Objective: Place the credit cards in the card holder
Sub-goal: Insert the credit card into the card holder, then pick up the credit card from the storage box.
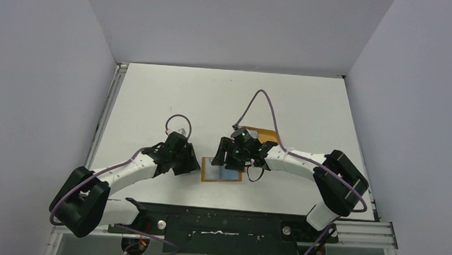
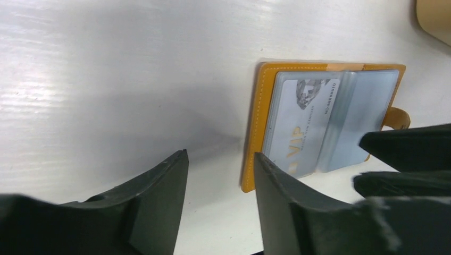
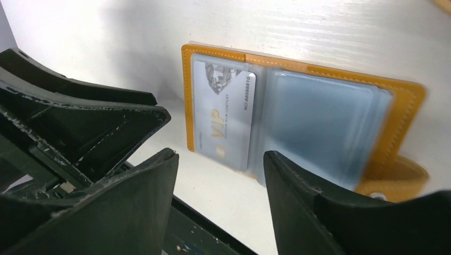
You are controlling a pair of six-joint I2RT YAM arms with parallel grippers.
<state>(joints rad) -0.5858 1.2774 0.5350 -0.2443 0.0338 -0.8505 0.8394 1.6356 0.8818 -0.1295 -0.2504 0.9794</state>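
- While the card holder [image 1: 221, 173] [image 2: 254, 125] [image 3: 407, 103] lies spread open and flat on the white counter [image 1: 173, 95] [image 2: 106, 79] [image 3: 319, 26], it sits near the front edge, between the two arms.
- Left hand [image 1: 188, 165] [image 2: 220, 159]: fingers parted with nothing between them, low over the counter just beside the holder's left edge. Whether a fingertip touches the leather cannot be told.
- Right hand [image 1: 227, 158] [image 3: 220, 159]: fingers also spread wide and empty, poised above the holder's far half.
- One silvery credit card [image 2: 298, 127] [image 3: 223, 117], printed "VIP", lies inside the clear sleeve on the holder's left half.
- Clear bluish sleeves [image 2: 367, 106] [image 3: 324, 122] cover the right half; whether they hold a card cannot be told.
- Snap strap [image 2: 399, 118] [image 3: 396, 180] sticks out from the holder's right edge, flat on the counter.
- An orange item [image 1: 267, 133] lies farther back, mostly hidden behind the right arm.
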